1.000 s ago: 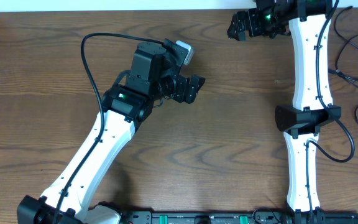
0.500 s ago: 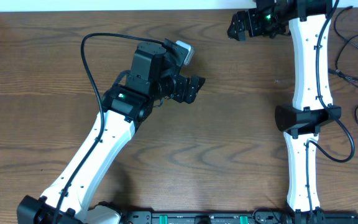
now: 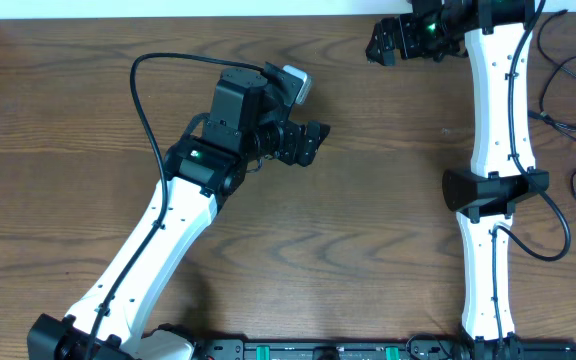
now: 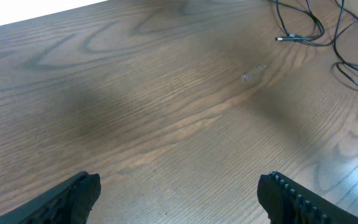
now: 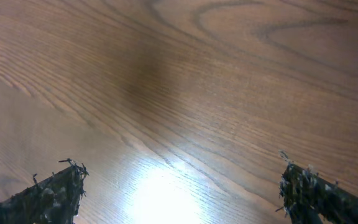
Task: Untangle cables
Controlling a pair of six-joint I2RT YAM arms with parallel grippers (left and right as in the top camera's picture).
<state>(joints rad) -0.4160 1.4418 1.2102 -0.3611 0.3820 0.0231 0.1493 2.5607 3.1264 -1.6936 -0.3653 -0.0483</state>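
Observation:
Black cables (image 3: 574,95) lie in loose loops at the far right edge of the wooden table, right of the right arm. They also show in the left wrist view (image 4: 328,34) at the top right, with a plug end pointing left. My left gripper (image 3: 313,143) is open and empty, held over the middle of the table, far left of the cables. Its fingers stand wide apart in the left wrist view (image 4: 179,196). My right gripper (image 3: 380,42) is open and empty near the table's back edge; its fingers (image 5: 179,193) show only bare wood between them.
The wooden table (image 3: 368,230) fills the views. A small pale mark (image 4: 253,72) sits on the wood left of the cables. The right arm's white links (image 3: 493,150) stand between the grippers and the cables. A black rail (image 3: 348,350) runs along the front edge.

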